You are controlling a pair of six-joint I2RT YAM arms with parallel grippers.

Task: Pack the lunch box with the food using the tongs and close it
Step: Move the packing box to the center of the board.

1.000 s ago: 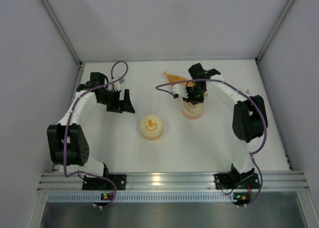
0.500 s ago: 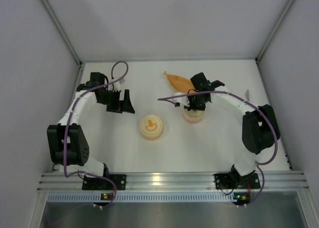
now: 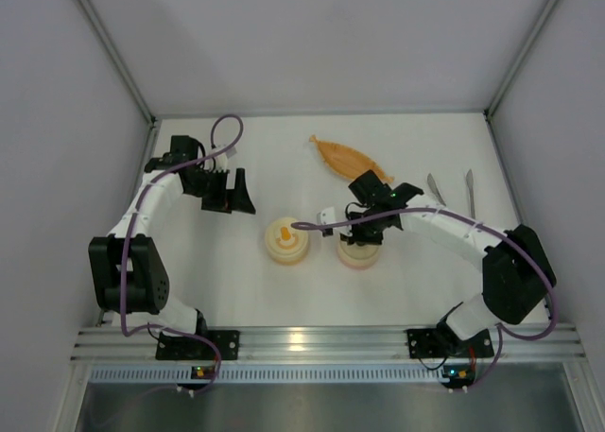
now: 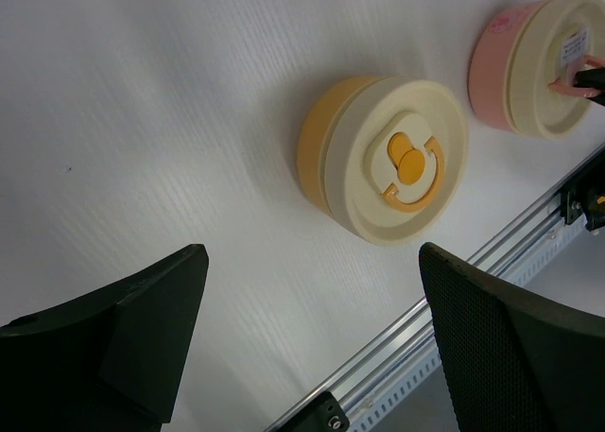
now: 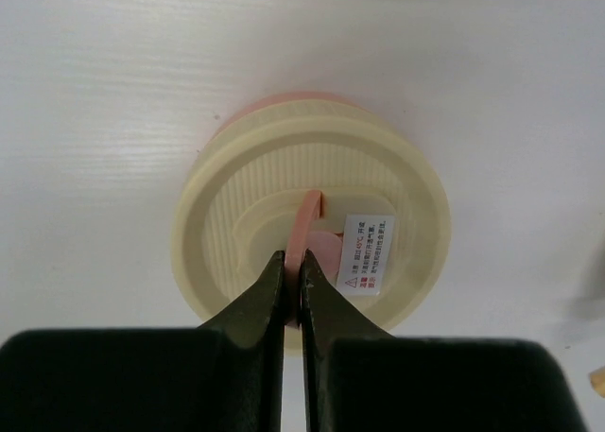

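My right gripper [image 5: 293, 262] is shut on the thin pink handle [image 5: 310, 215] of the cream lid on the pink round lunch box [image 3: 359, 254], near the table's middle. Whether the box rests on the table I cannot tell. Just left of it stands a yellow round lunch box [image 3: 286, 240] with its cream lid on; both also show in the left wrist view, the yellow box [image 4: 378, 158] and the pink box [image 4: 492, 82]. The grey tongs [image 3: 469, 192] lie at the right. My left gripper [image 3: 236, 194] hangs open at the back left, holding nothing. The food is out of view.
A long orange boat-shaped dish [image 3: 352, 158] lies at the back, behind the right gripper. The aluminium rail [image 3: 312, 339] runs along the near edge, and the white walls close in the sides and back.
The right arm has carried the pink box from beside the orange dish toward the front, next to the yellow box. The tongs now show at the right. The left arm has not moved.
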